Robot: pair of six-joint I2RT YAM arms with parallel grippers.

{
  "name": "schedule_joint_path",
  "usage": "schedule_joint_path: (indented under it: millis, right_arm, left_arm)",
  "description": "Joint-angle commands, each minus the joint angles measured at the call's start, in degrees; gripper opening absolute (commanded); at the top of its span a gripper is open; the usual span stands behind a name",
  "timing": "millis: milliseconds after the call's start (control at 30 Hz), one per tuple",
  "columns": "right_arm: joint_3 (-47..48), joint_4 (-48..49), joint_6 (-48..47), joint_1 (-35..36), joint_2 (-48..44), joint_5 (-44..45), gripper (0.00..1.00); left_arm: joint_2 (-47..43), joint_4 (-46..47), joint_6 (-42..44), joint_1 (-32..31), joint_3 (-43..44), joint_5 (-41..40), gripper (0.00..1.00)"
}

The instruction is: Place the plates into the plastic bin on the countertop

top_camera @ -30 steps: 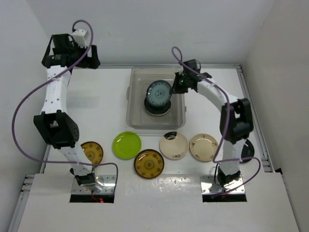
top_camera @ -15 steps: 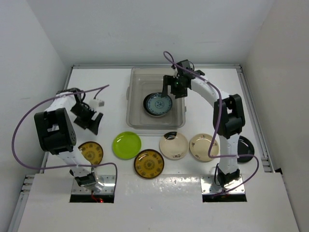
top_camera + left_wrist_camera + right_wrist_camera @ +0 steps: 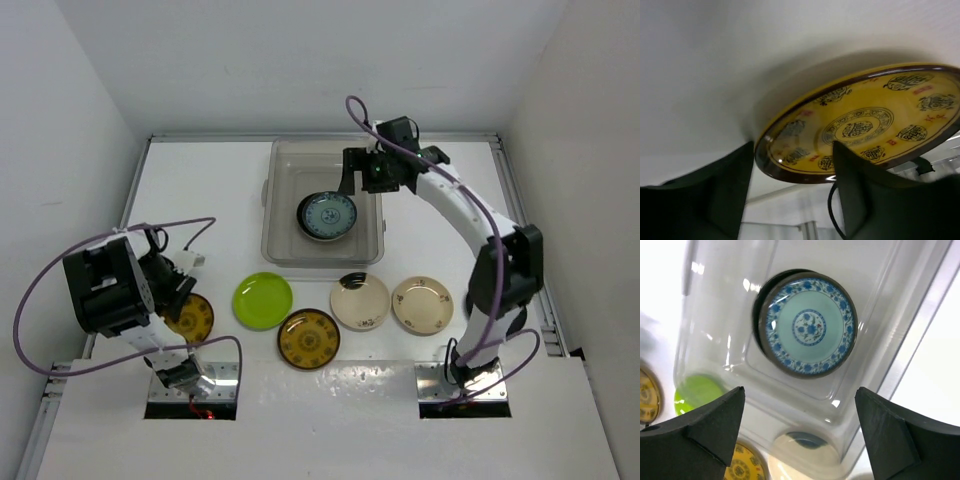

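Observation:
A blue-patterned plate [image 3: 327, 214] [image 3: 809, 325] lies in the plastic bin [image 3: 268, 215] [image 3: 730, 325], stacked on a dark plate. My right gripper [image 3: 362, 180] [image 3: 800, 390] hangs above it, open and holding nothing. On the countertop [image 3: 200, 200] in front of the bin sit a lime green plate [image 3: 263, 300], an amber plate [image 3: 308, 339] and two cream plates [image 3: 360, 300] [image 3: 421, 304]. At the far left lies another amber patterned plate [image 3: 192, 318] [image 3: 860, 130]. My left gripper [image 3: 178, 292] [image 3: 792, 145] is low beside it, open, its jaws either side of the plate's rim.
White walls enclose the countertop on three sides, and a thin metal edge [image 3: 525, 230] runs down its right side. Purple cables loop off both arms. The left arm is folded low by the left wall, near its base plate [image 3: 190, 385].
My right gripper let go of the blue-patterned plate, which now lies in the bin, and drew back open. My left arm swung down from the far corner to the left amber plate, its jaws narrowing.

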Motion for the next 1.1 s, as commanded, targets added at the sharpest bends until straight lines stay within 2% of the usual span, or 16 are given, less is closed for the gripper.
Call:
schedule_joint_path:
  millis: [0,67,133,167,300,333,400,433,467,500,533,567,633,767,867,1067]
  right_arm:
    - [-4.96,4.41,-0.68,0.83,-7.04,2.64,0.88]
    - [-6.37,5.99,-0.16,0.48,-9.42,3.16,0.86]
    - [-8.39,6.70,0.28,0.31,-11.97,3.43,0.85]
    - [-8.75,6.71,0.37,0.22,-12.50,3.60,0.85]
    - [-14.01,8.90,3.18,-3.55,-16.79,1.50,0.79]
    - [-17.16,9.16,5.45,-4.61,-17.94,-0.68,0.77]
    - [-19.46,8.29,8.44,-10.57,-20.23,-1.14,0.72]
    - [-23.82,7.77,10.90,-12.07,-21.80,-1.40,0.66]
    - [-25.61,7.15,12.49,-16.44,-23.73,-1.23,0.63]
    - [-27.28,5.84,16.68,-21.35,-24.88,-1.14,0.63]
    - [-33.04,5.48,17.94,-26.80,-28.37,-1.14,0.66]
    - [-34.92,4.87,19.26,-29.20,-29.80,0.17,0.68]
    - [-42.83,3.54,23.20,-40.43,-35.86,2.63,0.72]
    - [-52.67,0.66,25.51,-52.74,-45.27,8.87,0.81]
    - [-56.28,-2.68,27.70,-58.20,-53.43,15.19,0.87]
    - [-61.74,-7.27,32.28,-60.86,-61.89,30.13,0.93]
  left_arm:
    - [2.76,5.60,2.84,0.79,-4.87,-0.19,0.60]
    - [6.44,5.08,1.70,1.41,-2.77,1.91,0.45]
    - [8.65,2.18,0.90,1.93,1.34,4.80,0.10]
    - [10.23,1.30,-0.58,2.81,3.29,5.69,0.00]
    - [11.47,-5.98,-5.85,6.59,17.86,13.06,0.00]
    - [11.47,-7.65,-8.39,7.55,25.99,18.39,0.00]
    - [11.47,-10.73,-10.51,8.88,34.64,24.48,0.00]
    - [10.86,-11.53,-13.83,8.88,42.43,29.12,0.00]
    - [10.34,-11.54,-15.52,7.84,45.98,31.34,0.00]
    - [9.72,-9.97,-17.36,6.87,49.24,32.84,0.00]
    - [9.11,-8.22,-21.91,5.73,51.97,33.81,0.00]
    - [7.62,-6.29,-24.21,4.24,55.91,36.17,0.00]
    - [6.38,0.57,-30.81,-2.42,59.10,38.99,0.00]
    - [9.43,6.30,-37.59,-13.95,62.89,43.74,0.00]
    - [16.88,6.92,-40.66,-22.81,65.35,44.28,0.00]
    - [30.35,6.92,-42.42,-34.34,72.54,41.64,0.00]
